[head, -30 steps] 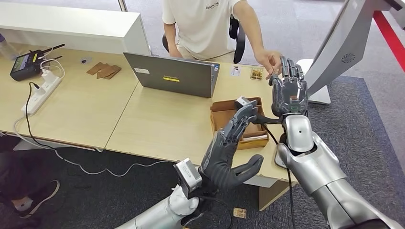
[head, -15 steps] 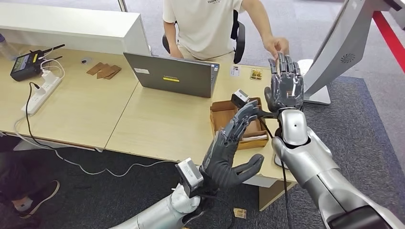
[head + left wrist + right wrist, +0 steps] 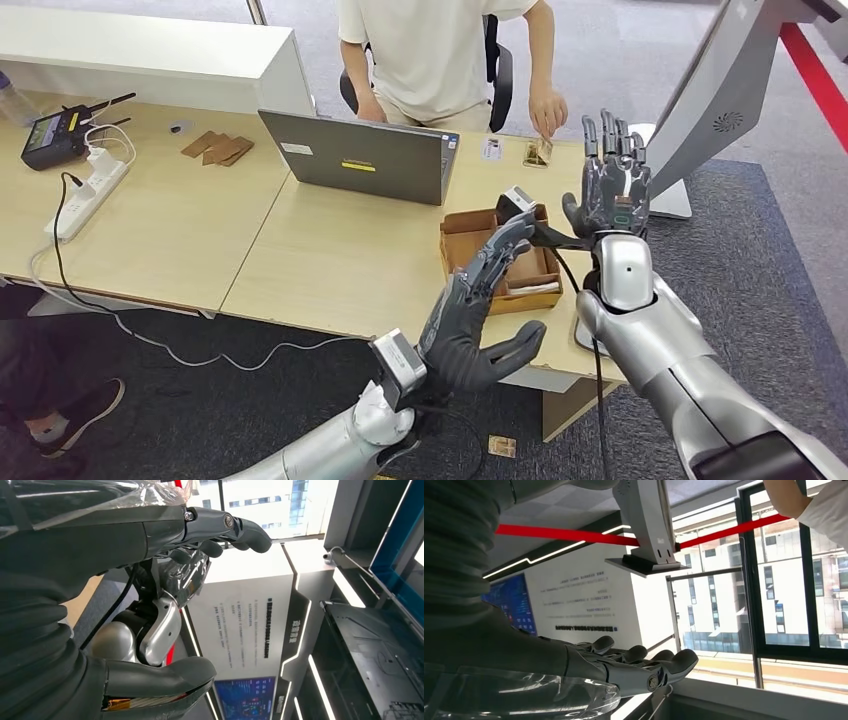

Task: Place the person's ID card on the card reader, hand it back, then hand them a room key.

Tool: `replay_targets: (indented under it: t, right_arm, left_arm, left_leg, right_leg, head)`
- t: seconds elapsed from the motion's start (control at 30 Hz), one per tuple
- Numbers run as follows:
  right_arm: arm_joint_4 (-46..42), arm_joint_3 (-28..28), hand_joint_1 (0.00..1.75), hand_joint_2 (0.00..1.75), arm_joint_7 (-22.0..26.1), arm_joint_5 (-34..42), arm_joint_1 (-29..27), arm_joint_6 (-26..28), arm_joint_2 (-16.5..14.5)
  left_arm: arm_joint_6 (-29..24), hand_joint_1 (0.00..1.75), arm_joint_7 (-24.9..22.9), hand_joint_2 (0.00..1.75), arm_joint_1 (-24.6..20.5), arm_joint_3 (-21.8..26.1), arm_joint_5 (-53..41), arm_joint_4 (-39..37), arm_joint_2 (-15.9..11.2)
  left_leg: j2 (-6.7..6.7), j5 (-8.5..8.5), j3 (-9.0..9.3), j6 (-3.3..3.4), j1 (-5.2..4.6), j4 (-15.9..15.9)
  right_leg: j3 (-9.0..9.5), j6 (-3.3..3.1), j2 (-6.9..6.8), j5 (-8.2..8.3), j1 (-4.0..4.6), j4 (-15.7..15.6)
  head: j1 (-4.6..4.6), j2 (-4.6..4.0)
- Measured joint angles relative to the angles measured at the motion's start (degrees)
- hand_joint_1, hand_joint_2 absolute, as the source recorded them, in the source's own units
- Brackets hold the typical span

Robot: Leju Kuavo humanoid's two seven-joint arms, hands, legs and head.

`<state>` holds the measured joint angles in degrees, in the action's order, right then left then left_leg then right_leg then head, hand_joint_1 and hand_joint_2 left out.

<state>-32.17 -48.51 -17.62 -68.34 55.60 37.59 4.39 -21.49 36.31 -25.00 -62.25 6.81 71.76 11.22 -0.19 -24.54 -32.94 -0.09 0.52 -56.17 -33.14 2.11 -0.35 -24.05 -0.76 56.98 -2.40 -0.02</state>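
Step, judged: hand-over phase; which card is unclear.
Right hand (image 3: 612,195): raised beyond brown tray (image 3: 455,228), fingers spread, holding nothing.
Left hand (image 3: 478,315): raised nearer than tray, fingers spread, holding nothing.
Person's hand (image 3: 547,108) touches small card (image 3: 538,152) on tabletop (image 3: 340,260), beyond tray.
Next: fetch room key; location cannot tell.
Room: laptop (image 3: 365,158) left of tray; grey carpet.

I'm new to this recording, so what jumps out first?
Two dark robot hands raised with fingers spread: the right hand beside the desk's far right corner, the left hand nearer the camera. Across the desk, a person's hand reaches down to a small card.
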Motion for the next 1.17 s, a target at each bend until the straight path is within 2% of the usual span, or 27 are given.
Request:
replay_targets:
  t: [0.23, 0.3, 0.37, 0.43, 0.5, 0.63, 0.73, 0.93, 1.17]
  right_arm:
    - [-5.09, 1.08, 0.00, 1.75, -0.51, 0.57, -2.83, 2.13, 2.31]
    - [-9.14, 3.39, 0.00, 1.75, 1.43, 1.90, -6.04, 2.25, 2.84]
    - [-13.87, 7.38, 0.00, 1.75, 5.34, 4.74, -10.37, 2.35, 2.90]
    - [-18.35, 12.23, 0.00, 1.75, 11.24, 11.49, -14.74, 2.40, 2.49]
    - [-22.53, 17.06, 0.00, 1.75, 17.24, 21.42, -18.91, 2.49, 1.80]
    - [-29.55, 24.01, 0.00, 1.75, 23.35, 33.91, -25.52, 2.56, 0.86]
    - [-33.94, 27.15, 0.00, 1.75, 25.66, 39.71, -29.05, 2.58, 0.48]
    - [-40.40, 30.03, 0.00, 1.75, 26.89, 46.20, -32.76, 2.54, 0.13]
    - [-44.63, 29.25, 0.00, 1.75, 31.11, 66.31, -34.93, 2.21, 0.07]
  left_arm:
    - [-3.41, 0.00, -0.52, 1.75, -0.04, 0.00, 0.02, 0.20, -0.61]
    - [-5.06, 0.00, -1.30, 1.75, 0.02, 0.02, -0.25, 0.57, -0.92]
    - [-6.49, 0.00, -2.25, 1.75, 0.13, 0.09, -0.84, 1.03, -1.33]
    - [-7.61, 0.00, -3.56, 1.75, 0.43, 0.22, -1.99, 1.69, -1.72]
    - [-8.44, 0.00, -5.01, 1.75, 0.88, 0.47, -3.39, 2.57, -2.10]
    - [-8.90, 0.00, -6.42, 1.75, 1.50, 0.87, -4.76, 4.11, -2.81]
    - [-8.90, 0.00, -6.84, 1.75, 1.93, 0.96, -5.13, 5.06, -3.21]
    - [-9.30, 0.00, -7.13, 1.75, 2.31, 0.98, -5.42, 6.36, -3.74]
    - [-10.03, 0.00, -7.76, 1.75, 2.78, 1.50, -5.09, 7.50, -4.73]
  left_leg:
    - [-0.01, 0.00, 0.03, 0.00, 0.01, 0.00]
    - [-0.04, 0.00, 0.04, 0.00, 0.02, 0.00]
    - [-0.08, -0.01, 0.05, 0.00, 0.02, 0.00]
    - [-0.10, -0.01, 0.04, 0.00, 0.02, 0.00]
    - [-0.11, -0.01, 0.04, 0.00, 0.02, 0.00]
    - [-0.11, -0.01, 0.04, 0.00, 0.02, 0.00]
    - [-0.09, -0.01, 0.06, 0.00, 0.01, 0.00]
    - [-0.08, -0.01, 0.09, 0.00, 0.01, 0.00]
    - [-0.08, -0.01, 0.08, 0.00, 0.01, 0.01]
  right_leg:
    - [0.03, 0.00, 0.00, 0.00, 0.02, 0.00]
    - [0.07, 0.00, -0.01, -0.01, 0.03, 0.00]
    - [0.09, 0.00, -0.01, -0.02, 0.03, 0.00]
    - [0.10, 0.01, -0.03, -0.03, 0.03, 0.00]
    - [0.11, 0.02, -0.06, -0.05, 0.03, 0.00]
    - [0.11, 0.01, -0.06, -0.04, 0.02, 0.00]
    - [0.11, 0.01, -0.04, -0.03, 0.01, 0.00]
    - [0.12, 0.00, -0.04, -0.02, 0.01, 0.00]
    - [0.12, 0.00, -0.04, -0.02, 0.02, 0.00]
  head:
    - [0.01, 0.00]
    - [0.01, 0.00]
    - [-0.01, 0.00]
    - [-0.01, 0.00]
    - [0.00, 0.00]
    - [0.01, 0.00]
    - [0.00, 0.00]
    - [0.00, 0.00]
    - [0.01, 0.00]
